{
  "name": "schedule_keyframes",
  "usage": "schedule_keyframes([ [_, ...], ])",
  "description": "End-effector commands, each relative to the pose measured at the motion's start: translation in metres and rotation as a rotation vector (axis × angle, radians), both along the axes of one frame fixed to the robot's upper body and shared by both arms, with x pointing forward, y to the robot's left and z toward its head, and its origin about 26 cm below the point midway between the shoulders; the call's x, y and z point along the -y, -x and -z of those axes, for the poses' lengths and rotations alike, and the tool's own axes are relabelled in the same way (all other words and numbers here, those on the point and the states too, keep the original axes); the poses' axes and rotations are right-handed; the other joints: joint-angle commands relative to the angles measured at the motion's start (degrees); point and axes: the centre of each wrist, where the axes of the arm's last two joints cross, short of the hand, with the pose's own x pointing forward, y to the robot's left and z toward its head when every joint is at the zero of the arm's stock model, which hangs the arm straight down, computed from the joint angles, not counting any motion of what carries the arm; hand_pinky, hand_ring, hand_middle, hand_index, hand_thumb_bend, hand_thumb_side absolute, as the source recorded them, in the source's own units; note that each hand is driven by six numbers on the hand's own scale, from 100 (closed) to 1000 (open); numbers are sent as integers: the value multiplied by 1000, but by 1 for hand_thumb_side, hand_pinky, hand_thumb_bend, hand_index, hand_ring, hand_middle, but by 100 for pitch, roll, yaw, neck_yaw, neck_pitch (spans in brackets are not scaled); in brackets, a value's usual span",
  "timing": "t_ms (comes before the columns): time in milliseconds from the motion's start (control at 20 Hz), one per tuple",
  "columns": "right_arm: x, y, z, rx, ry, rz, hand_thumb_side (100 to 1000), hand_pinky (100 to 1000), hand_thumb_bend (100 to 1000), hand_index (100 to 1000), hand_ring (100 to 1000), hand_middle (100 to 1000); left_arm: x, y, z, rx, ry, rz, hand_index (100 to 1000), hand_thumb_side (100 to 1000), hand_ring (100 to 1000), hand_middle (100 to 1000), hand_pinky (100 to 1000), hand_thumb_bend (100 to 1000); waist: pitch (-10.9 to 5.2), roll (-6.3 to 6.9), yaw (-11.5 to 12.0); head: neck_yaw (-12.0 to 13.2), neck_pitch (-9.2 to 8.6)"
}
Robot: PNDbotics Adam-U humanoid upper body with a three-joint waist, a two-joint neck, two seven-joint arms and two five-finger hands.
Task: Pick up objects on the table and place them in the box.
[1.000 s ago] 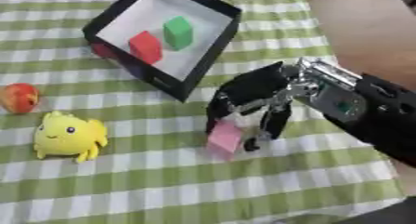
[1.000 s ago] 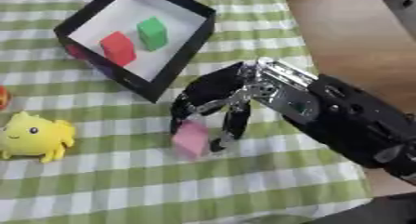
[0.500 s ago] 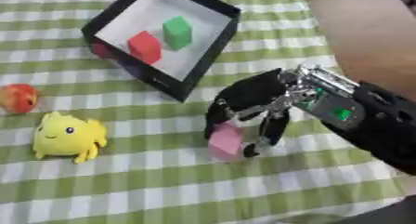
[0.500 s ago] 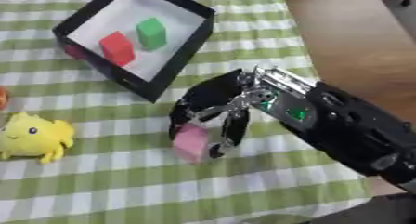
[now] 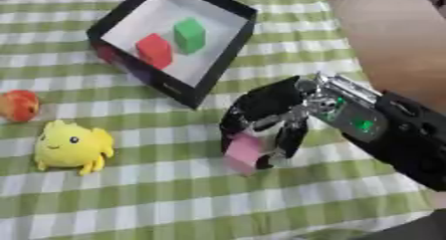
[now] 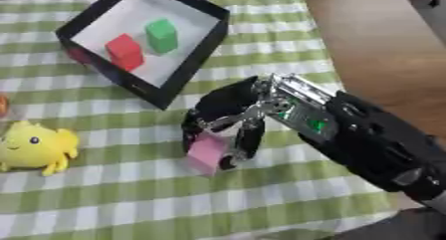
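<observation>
No readable text, label or number appears anywhere; the views are perhaps too soft to show any.

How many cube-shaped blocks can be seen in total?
3. The red cube block and the green cube block lie inside the black box; the pink cube block is between the right hand fingers, on the checked cloth.

The box (image 5: pixel 228 56) stood at the desk's (image 5: pixel 174 204) far side with two blocks (image 5: pixel 154 50) inside. A plush toy (image 5: pixel 71 146) lay front-left, a fruit (image 5: pixel 19 105) just behind it.
</observation>
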Motion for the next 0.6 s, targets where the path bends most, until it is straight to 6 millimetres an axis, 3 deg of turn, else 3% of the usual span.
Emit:
schedule_keyframes([
  [50,1,0,-9,46,4,-13,100,755,381,751,655,618,-2,1,-9,26,-18,-3,840,714,638,748,910,263,-155,24,7,51,-16],
  [350,0,2,-16,102,-42,-7,100,751,332,714,634,587,-2,1,-9,28,-17,-5,840,713,638,748,910,263,-157,16,20,242,-16],
  [400,0,2,-17,113,-52,-2,100,746,251,704,625,578,-2,1,-9,28,-17,-6,840,713,638,748,910,263,-157,12,24,257,-16],
  [450,1,2,-19,122,-62,5,100,743,317,697,619,570,-3,1,-10,29,-18,-7,840,712,638,748,910,264,-159,8,27,270,-16],
  [600,4,2,-29,155,-98,23,100,731,305,677,603,552,-3,0,-10,31,-18,-9,840,712,638,748,909,264,-165,-8,30,309,-16],
])
